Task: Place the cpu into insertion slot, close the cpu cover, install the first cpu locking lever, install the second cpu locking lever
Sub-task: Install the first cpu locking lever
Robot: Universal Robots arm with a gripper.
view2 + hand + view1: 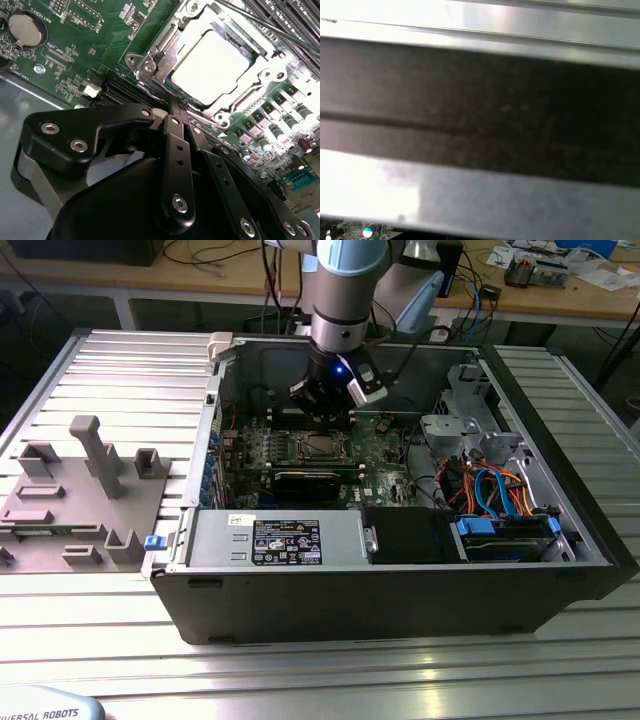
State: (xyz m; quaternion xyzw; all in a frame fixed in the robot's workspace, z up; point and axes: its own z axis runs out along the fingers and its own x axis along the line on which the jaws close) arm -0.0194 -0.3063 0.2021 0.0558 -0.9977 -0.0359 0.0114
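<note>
Pressing gently looks wise: the gripper [172,107], fingers together and empty, hovers at twelve o'clock of the cpu cover [167,50] over the cpu [210,67].

The exterior view looks down from high into the open computer case [400,570]. The second wrist view sits close over the green board [75,65], which both views share.

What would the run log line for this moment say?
silvery square cpu: seated in socket | silvery metal cpu cover: closed over it | black hand: shut, at cover's edge
</note>
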